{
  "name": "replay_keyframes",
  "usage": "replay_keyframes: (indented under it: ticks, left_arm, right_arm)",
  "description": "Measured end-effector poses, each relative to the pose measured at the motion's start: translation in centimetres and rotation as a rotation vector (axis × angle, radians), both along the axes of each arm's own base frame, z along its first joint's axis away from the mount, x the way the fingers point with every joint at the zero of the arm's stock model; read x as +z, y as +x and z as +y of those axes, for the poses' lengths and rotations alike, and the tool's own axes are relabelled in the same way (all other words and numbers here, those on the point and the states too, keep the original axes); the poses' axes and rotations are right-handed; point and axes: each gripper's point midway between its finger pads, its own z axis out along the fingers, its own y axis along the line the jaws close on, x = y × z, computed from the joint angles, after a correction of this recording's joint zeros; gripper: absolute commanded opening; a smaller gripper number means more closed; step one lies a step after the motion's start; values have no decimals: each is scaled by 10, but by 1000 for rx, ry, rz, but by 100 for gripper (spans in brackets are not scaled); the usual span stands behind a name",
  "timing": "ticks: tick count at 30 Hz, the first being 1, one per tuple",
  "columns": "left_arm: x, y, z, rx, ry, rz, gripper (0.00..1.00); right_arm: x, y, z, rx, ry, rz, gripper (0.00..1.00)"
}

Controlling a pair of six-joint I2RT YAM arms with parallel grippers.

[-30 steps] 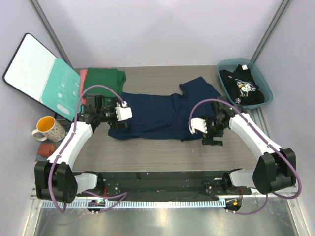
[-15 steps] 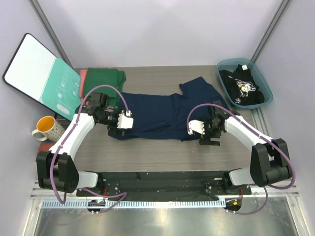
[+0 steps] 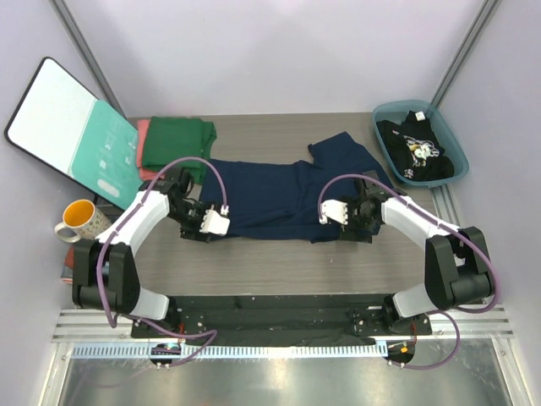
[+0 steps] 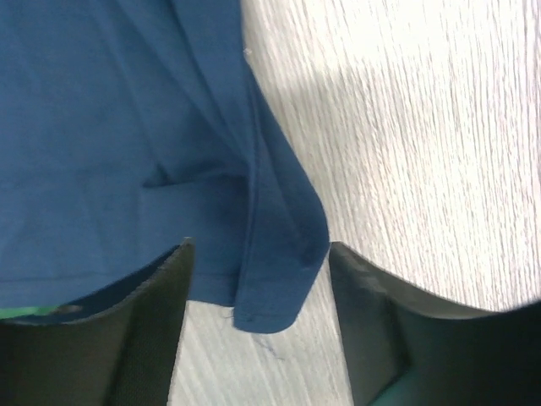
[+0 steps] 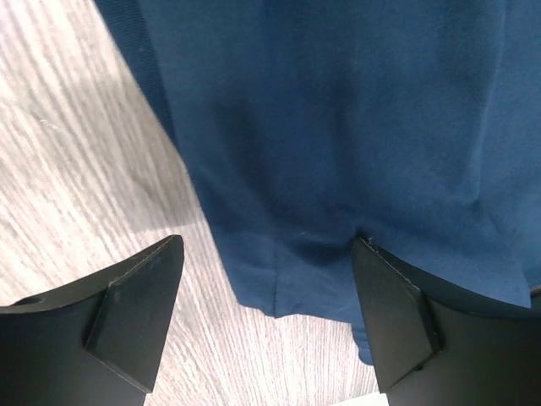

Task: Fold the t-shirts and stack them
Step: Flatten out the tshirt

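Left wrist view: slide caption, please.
Open left gripper straddles a corner of the navy blue cloth t-shirt on the grey wood-grain table.

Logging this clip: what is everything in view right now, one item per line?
navy t-shirt: one, navy blue, spread flat mid-table
green t-shirt: one, dark green, folded, back left
salmon-pink t-shirt: one, salmon-pink, under the green one, only its edge showing
black t-shirt: one, black with white print, in the bin
bin: one, teal, back right corner
board: one, teal and white, leaning at far left
mug: one, pale with orange inside, left edge
small red object: one, red, by the mug, too small to identify
table: one, grey wood grain
left gripper: one, black fingers, open around the navy hem's left corner
right gripper: one, black fingers, open around the navy hem's right end
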Motion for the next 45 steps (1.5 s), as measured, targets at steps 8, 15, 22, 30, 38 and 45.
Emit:
replay_keyframes:
  ticks: [8,15,22,30,38,45]
  left_arm:
    - [-34,-1,11,5,82,106,25]
    - [-25,23,15,23,116,77,0]
    - [12,53,12,54,101,-51,0]
    - [80,103,12,97,86,-317,0]
    - [114,155,18,145,109,-566,0]
    - [118,175,17,137,118,-659,0]
  right_arm:
    - [-5,7,-2,-28,-10,-9,53]
    - [-3,12,-8,-56,-27,-25,10]
    - [6,21,-11,-86,-39,-53,1]
    - [59,56,-14,-120,-44,-199,1]
    - [140,120,-25,-200,-33,-456,2]
    - [125,157,-32,-252,-54,-565,68]
